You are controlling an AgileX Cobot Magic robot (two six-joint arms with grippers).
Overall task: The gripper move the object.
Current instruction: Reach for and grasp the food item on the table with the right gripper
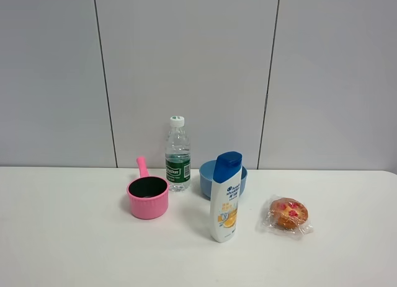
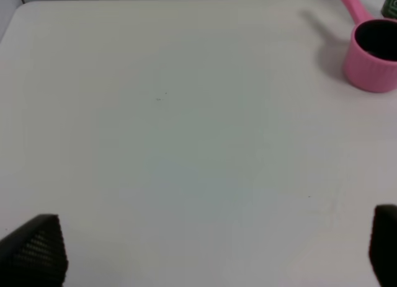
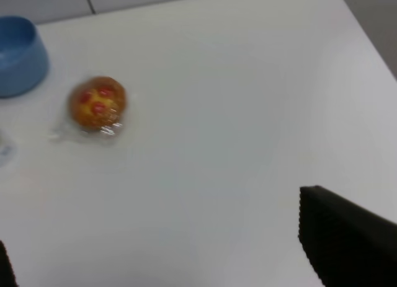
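The muffin (image 1: 288,214), golden-brown with red bits and in clear crinkly wrap, lies on the white table (image 1: 74,250) at the right, beside the shampoo bottle. It also shows in the right wrist view (image 3: 97,104), well ahead of my right gripper (image 3: 164,243), whose black fingers (image 3: 347,243) stand wide apart with nothing between them. My left gripper (image 2: 211,250) is open and empty over bare table, far from the muffin. Neither arm shows in the exterior high view.
A pink pot (image 1: 147,197) stands left of centre and shows in the left wrist view (image 2: 372,54). Behind it is a water bottle (image 1: 177,155). A blue bowl (image 1: 206,175) sits behind a white and blue shampoo bottle (image 1: 226,197). The bowl also shows in the right wrist view (image 3: 18,51).
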